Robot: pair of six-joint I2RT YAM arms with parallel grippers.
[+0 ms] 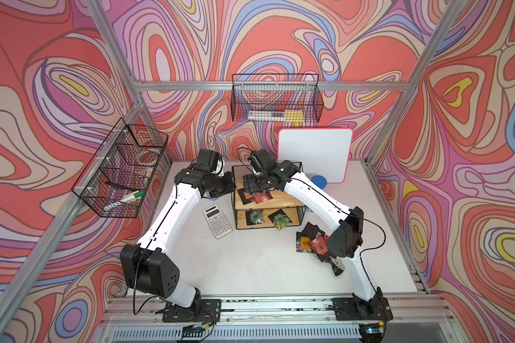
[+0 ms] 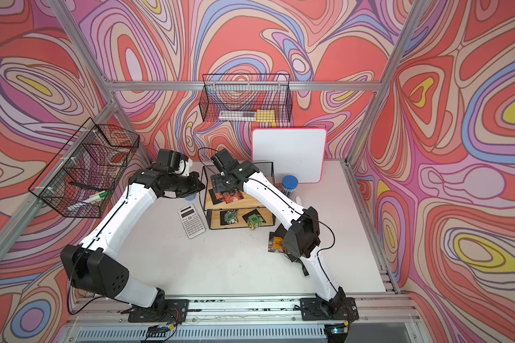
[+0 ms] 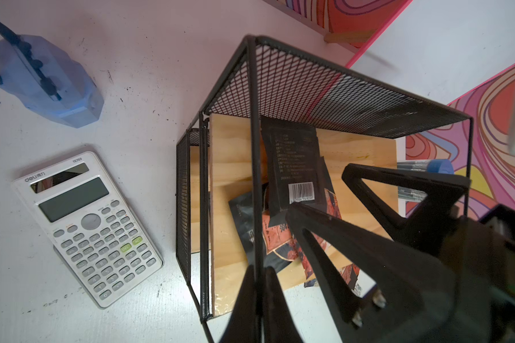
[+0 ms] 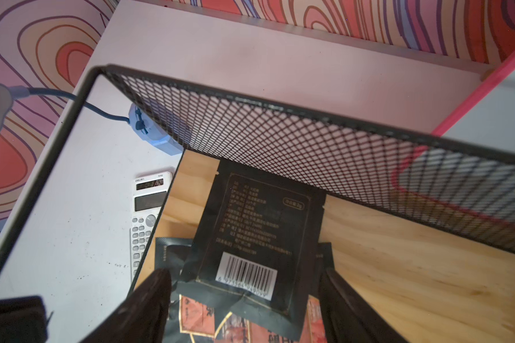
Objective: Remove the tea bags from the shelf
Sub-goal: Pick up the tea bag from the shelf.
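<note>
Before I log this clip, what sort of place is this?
Probably a robot test cell dressed as a desk corner: swirl-printed wall panels on a silver aluminium frame, with a white pocket calculator and a pink-rimmed whiteboard on the white table.

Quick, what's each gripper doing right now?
Left gripper: closed on a wire post of the shelf.
Right gripper: open, straddling a black tea bag, not gripping it.

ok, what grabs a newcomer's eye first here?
The loud swirl-patterned walls, then both arms meeting over the shelf at the back of the table. The right gripper stands open over a black barcode tea bag on the top board, while the left gripper pinches the shelf's wire frame. A pile of tea bags lies on the table by the right arm.
</note>
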